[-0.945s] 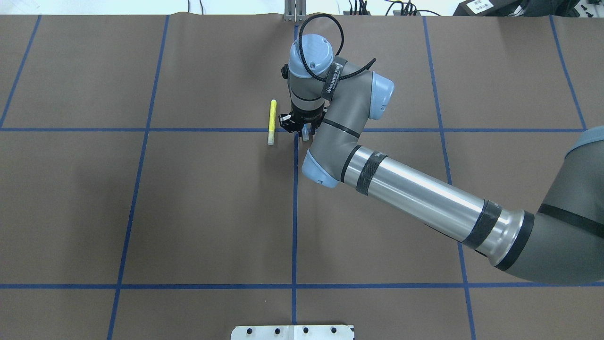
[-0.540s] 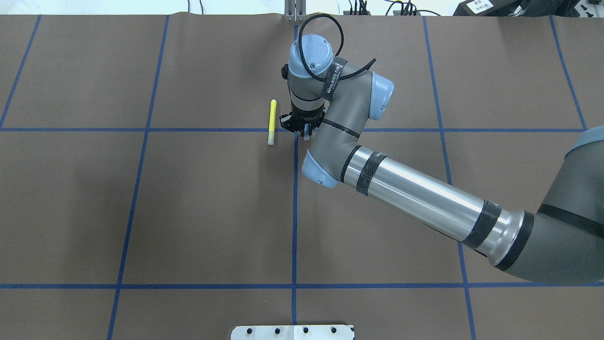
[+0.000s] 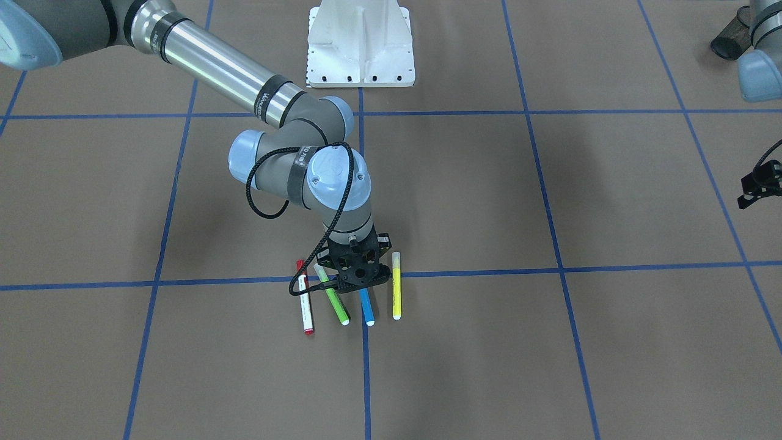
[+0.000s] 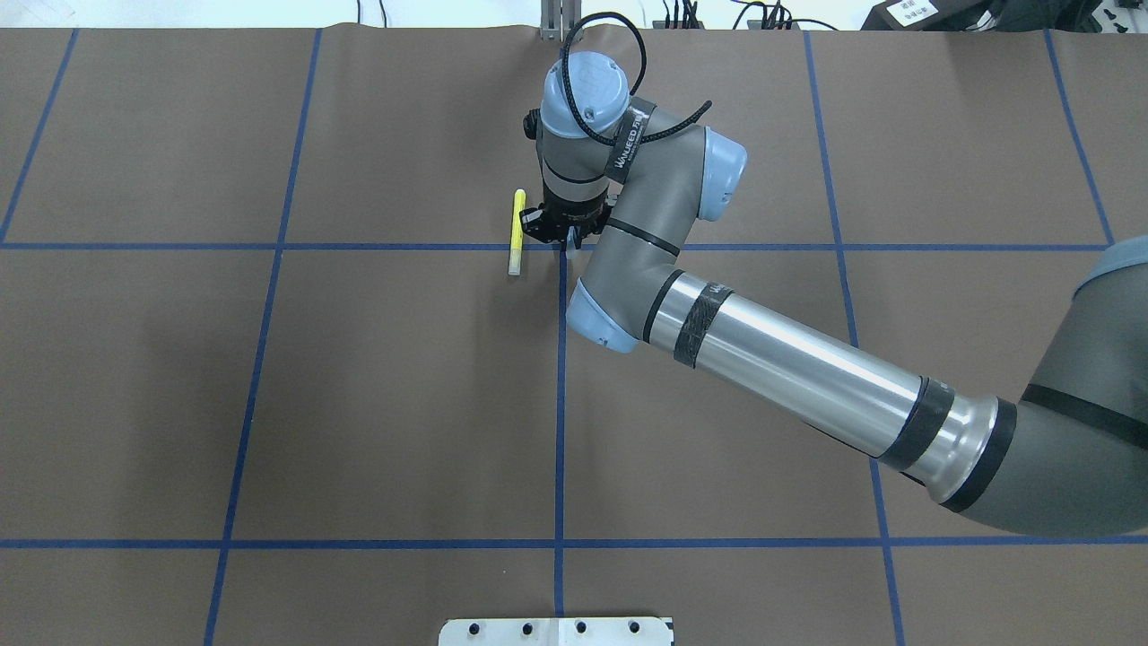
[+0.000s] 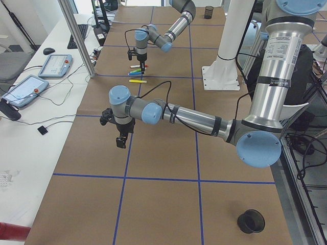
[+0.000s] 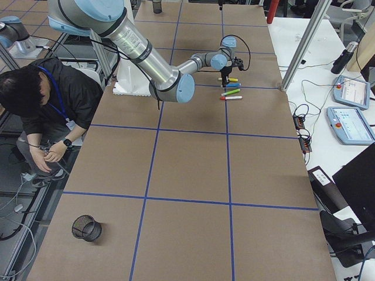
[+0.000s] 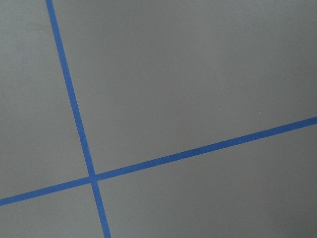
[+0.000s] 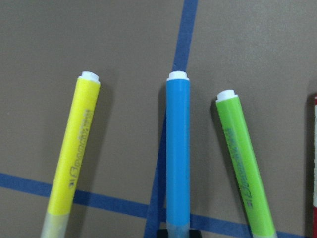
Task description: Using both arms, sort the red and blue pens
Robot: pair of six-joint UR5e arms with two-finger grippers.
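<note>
Several pens lie side by side on the brown table. The blue pen (image 3: pixel 367 309) (image 8: pixel 178 153) is between a green highlighter (image 3: pixel 333 300) and a yellow highlighter (image 3: pixel 396 287). The red pen (image 3: pixel 303 300), white-barrelled with a red cap, is outermost beside the green one. My right gripper (image 3: pixel 360 280) hangs low, directly over the blue pen's capped end, and its jaws are closed on the pen. The blue pen is being lifted off the table. In the overhead view the right arm hides all but the yellow highlighter (image 4: pixel 517 231). My left gripper (image 5: pixel 121 142) hovers over bare table far from the pens; I cannot tell whether it is open or closed.
A black mesh cup (image 6: pixel 86 227) stands near the table end on the robot's right, and another black cup (image 5: pixel 250 220) near the end on its left. The white robot base (image 3: pixel 360 43) sits mid-table. A person (image 6: pixel 41 111) sits beside the table. Tablets (image 6: pixel 351 91) lie on the side bench.
My right gripper has shifted slightly toward the far edge and toward the yellow highlighter, lifting the blue pen. The yellow highlighter has not moved.
</note>
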